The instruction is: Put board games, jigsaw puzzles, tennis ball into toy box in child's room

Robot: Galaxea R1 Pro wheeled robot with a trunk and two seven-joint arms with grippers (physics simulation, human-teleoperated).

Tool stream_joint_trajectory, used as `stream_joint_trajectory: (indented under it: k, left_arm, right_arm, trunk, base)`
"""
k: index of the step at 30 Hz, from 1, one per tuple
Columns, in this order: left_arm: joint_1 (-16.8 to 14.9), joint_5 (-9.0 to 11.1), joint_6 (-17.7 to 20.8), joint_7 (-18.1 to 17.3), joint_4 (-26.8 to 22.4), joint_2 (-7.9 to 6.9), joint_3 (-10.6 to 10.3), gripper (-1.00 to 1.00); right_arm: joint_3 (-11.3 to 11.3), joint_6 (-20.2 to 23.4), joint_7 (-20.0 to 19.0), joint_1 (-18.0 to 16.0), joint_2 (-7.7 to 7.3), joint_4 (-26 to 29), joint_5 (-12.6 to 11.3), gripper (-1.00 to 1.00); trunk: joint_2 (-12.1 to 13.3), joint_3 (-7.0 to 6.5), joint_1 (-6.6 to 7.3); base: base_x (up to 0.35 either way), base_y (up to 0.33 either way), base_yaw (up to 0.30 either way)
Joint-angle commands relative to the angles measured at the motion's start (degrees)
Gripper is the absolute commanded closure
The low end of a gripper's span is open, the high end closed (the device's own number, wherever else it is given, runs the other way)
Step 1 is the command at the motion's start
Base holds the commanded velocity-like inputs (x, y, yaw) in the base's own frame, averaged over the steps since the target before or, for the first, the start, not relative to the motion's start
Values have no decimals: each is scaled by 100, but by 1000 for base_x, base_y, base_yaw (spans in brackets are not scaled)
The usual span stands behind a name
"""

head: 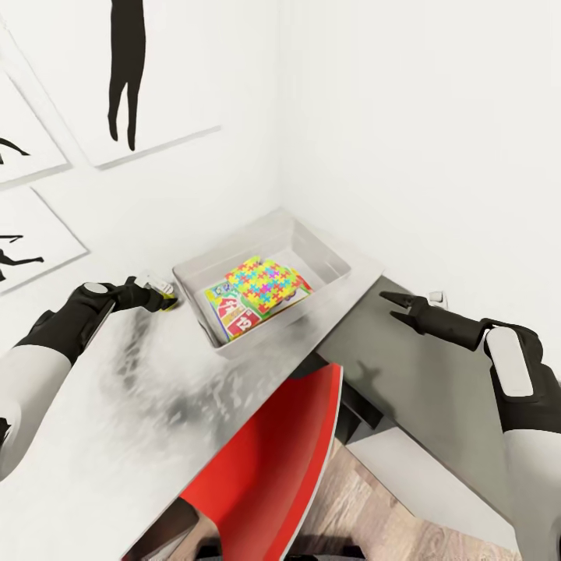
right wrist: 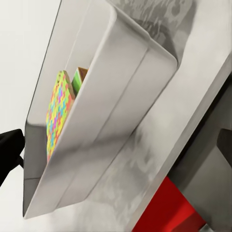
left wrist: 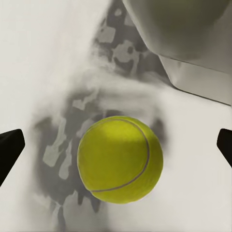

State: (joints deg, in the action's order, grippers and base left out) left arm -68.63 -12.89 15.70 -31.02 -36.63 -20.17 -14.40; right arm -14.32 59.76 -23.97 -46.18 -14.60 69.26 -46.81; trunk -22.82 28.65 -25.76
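The table (head: 117,436) has a pale top that runs into the corner of the white walls, and a lower dark-grey section (head: 421,389) is on the right side. A red chair (head: 273,460) stands under the front edge of the table.

The toy box (head: 331,261) sits on the table in the corner. Inside it lies a jigsaw puzzle (head: 265,284) on top, with the red Skip-Bo board game (head: 236,315) partly under it and other game boxes below; how many I cannot tell. In the right wrist view the puzzle (right wrist: 58,116) is seen above the grey wall of the box (right wrist: 111,125).

The left gripper (head: 160,300) is at the tennis ball (left wrist: 120,159), just left of the box. The ball rests on the table between the wide-open fingers (left wrist: 9,147), which do not touch it.

The right gripper (head: 392,305) hangs over the dark section, fingers apart and holding nothing.
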Motion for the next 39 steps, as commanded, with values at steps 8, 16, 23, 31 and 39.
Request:
stream_joint_trajectory:
  k: [8,16,23,31,39]
  left_arm:
    - [-9,-37,20,-18,-11,-4,13,-100]
    - [-10,-38,15,-18,-11,-4,24,-100]
    - [-10,-39,13,-18,-11,-4,26,-100]
    - [-10,-39,13,-18,-11,-6,28,-100]
    - [-10,-39,19,-18,-11,-17,25,-100]
  right_arm:
    - [-9,24,-58,-5,1,8,50,-100]
    - [-9,24,-61,-5,-2,8,49,-100]
    - [-9,24,-63,-5,1,1,49,-100]
    - [-9,24,-64,-5,1,5,49,-100]
    - [-9,24,-61,-5,1,8,49,-100]
  trunk:
    - [-10,49,-3]
    - [-10,69,-3]
    - [-10,120,-3]
    - [-10,191,-3]
    - [-10,263,-3]
  base:
    - [0,0,0]
    - [0,0,0]
    - [0,0,0]
    - [0,0,0]
    - [0,0,0]
